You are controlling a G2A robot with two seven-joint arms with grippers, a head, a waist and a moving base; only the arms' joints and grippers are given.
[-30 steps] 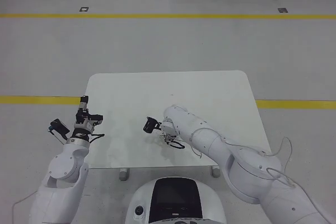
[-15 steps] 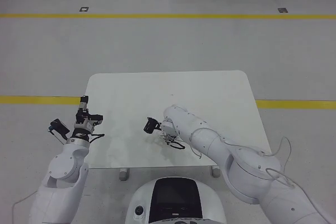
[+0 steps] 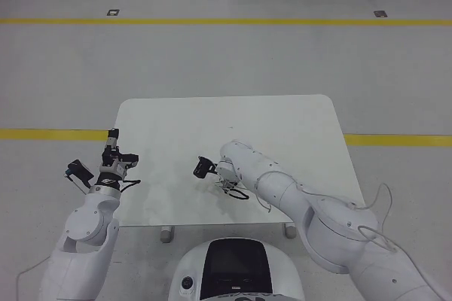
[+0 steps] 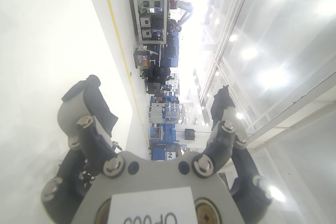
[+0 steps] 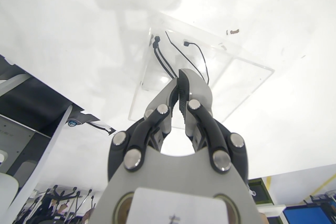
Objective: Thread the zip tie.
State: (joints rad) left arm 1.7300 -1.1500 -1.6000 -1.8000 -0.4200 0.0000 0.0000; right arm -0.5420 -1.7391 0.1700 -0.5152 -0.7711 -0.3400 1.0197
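Note:
A clear tray (image 5: 244, 78) lies on the white table (image 3: 286, 128) and holds black zip ties. One doubled zip tie (image 5: 161, 57) runs from its head straight into the tips of my right gripper (image 5: 179, 79), which is shut on it just over the tray. A second thin zip tie (image 5: 195, 51) curves beside the fingers. From above, the right gripper (image 3: 224, 180) sits near the table's front middle. My left gripper (image 4: 157, 86) is open and holds nothing. It points level and forward at the table's left edge (image 3: 113, 147).
The tray has a second compartment (image 5: 249, 70) that looks bare. White tabletop stretches behind and to the right of the right arm. Yellow floor lines (image 3: 407, 140) run past the table, and the table's front edge (image 3: 211, 224) lies close to the right gripper.

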